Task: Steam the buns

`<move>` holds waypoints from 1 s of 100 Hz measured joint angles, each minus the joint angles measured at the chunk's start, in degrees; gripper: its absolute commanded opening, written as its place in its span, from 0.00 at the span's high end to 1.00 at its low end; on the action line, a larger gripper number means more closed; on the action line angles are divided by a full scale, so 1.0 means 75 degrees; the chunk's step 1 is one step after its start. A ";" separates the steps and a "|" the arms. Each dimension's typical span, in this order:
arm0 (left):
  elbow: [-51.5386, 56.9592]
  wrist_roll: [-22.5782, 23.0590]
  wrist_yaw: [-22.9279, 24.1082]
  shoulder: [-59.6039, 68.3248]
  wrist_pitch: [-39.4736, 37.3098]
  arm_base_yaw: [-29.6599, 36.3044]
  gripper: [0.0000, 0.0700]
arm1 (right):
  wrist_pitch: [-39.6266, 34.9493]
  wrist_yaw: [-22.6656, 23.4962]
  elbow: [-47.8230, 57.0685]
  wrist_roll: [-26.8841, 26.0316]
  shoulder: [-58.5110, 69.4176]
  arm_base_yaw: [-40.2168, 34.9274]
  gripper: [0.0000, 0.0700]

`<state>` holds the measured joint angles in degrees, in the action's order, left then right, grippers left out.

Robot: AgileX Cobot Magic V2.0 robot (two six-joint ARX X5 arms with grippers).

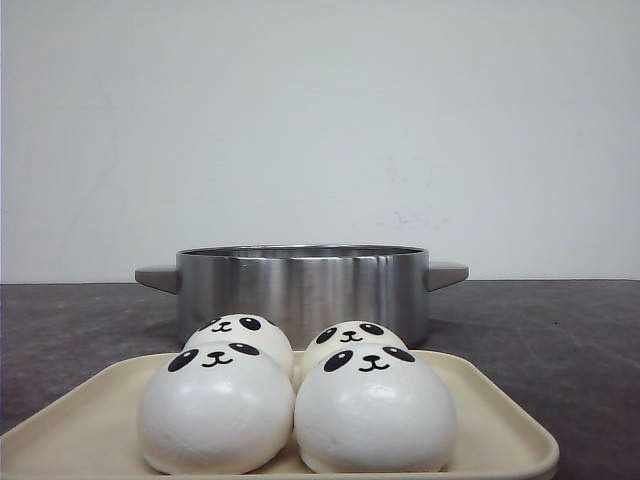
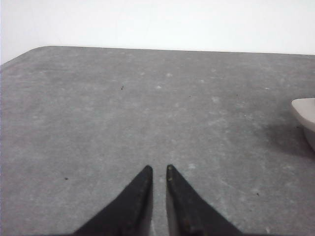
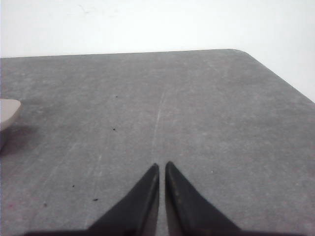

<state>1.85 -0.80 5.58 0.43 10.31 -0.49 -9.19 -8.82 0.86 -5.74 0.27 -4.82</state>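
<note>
Item: buns (image 1: 296,398), four, white with black panda faces, grouped two by two and touching. Location: on a cream tray (image 1: 500,425) at 6 o'clock in the front view, faces toward the camera.

Item: steel pot (image 1: 302,288), round, grey side handles at 9 and 3 o'clock. Location: directly behind the tray at 12 o'clock from the buns, on the dark grey table (image 1: 560,330).

Item: left gripper (image 2: 158,169). Black fingers nearly together, a thin gap between the tips, nothing held (a handle (image 2: 305,112) of the pot shows at 3 o'clock in its view).

Item: right gripper (image 3: 162,166). Fingers drawn close, narrow slit only, empty, over bare table.
</note>
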 measured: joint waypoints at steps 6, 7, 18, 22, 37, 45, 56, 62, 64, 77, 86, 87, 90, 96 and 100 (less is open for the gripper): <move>0.0000 0.0000 0.0000 0.0000 0.0000 0.0000 1.00 | 0.0000 0.0000 0.0000 0.0000 0.0000 0.0000 0.98; 0.0000 0.0003 0.0000 0.0000 0.0000 0.0000 1.00 | 0.0000 0.0000 0.0000 0.0000 0.0000 0.0000 0.98; 0.0000 0.0000 0.0000 0.0000 0.0000 0.0000 1.00 | 0.0000 0.0000 0.0000 0.0000 0.0000 0.0000 0.98; 0.0000 0.0000 0.0000 0.0000 0.0000 0.0000 1.00 | 0.0000 0.0000 0.0000 0.0000 0.0000 0.0000 0.98; 0.0000 -0.0131 0.0000 0.0000 0.0000 0.0000 1.00 | 0.0166 0.0006 -0.0006 -0.0006 0.0003 0.0000 0.98; 0.0000 -0.0627 -0.0003 0.0000 0.0000 0.0000 1.00 | 0.0819 0.0082 -0.0006 -0.0093 0.0003 0.0000 0.98; 0.0003 -0.1795 -0.0189 0.0000 0.0006 0.0000 1.00 | 0.1953 0.0370 -0.0006 -0.0507 0.0003 0.0000 0.99; 0.0029 -0.2457 -0.0300 0.0000 0.0041 0.0000 1.00 | 0.2643 0.0417 -0.0006 -0.0860 0.0003 0.0000 0.99; 0.0067 -0.2646 -0.0367 0.0000 0.0102 0.0000 1.00 | 0.2888 0.0458 -0.0003 -0.1003 0.0003 0.0000 0.99; 0.0766 -0.3104 -0.1247 0.0111 0.0262 -0.0003 1.00 | 0.2430 0.1192 0.0755 -0.1883 0.0023 0.0000 0.99; 0.1728 -0.2757 -0.1763 0.0423 0.0297 0.0000 1.00 | 0.1317 0.1530 0.1912 -0.2055 0.0373 0.0000 0.99; 0.1851 -0.2702 -0.1778 0.0481 0.0315 0.0000 1.00 | 0.1201 0.1559 0.2060 -0.2055 0.0437 0.0000 0.99; 0.2224 -0.2503 -0.1784 0.0694 0.0382 0.0003 1.00 | 0.0845 0.1609 0.2506 -0.2028 0.0662 0.0000 0.99; 0.2949 -0.2151 -0.1789 0.1239 0.0495 0.0003 1.00 | 0.0248 0.1734 0.3398 -0.1833 0.1186 0.0000 0.99; 0.3404 -0.1979 -0.1789 0.1647 0.0510 0.0015 1.00 | -0.0082 0.1830 0.3978 -0.1638 0.1577 0.0000 0.99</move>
<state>27.38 -15.64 -7.84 12.78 14.13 -0.38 -9.80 4.91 30.70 -18.02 12.10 -4.82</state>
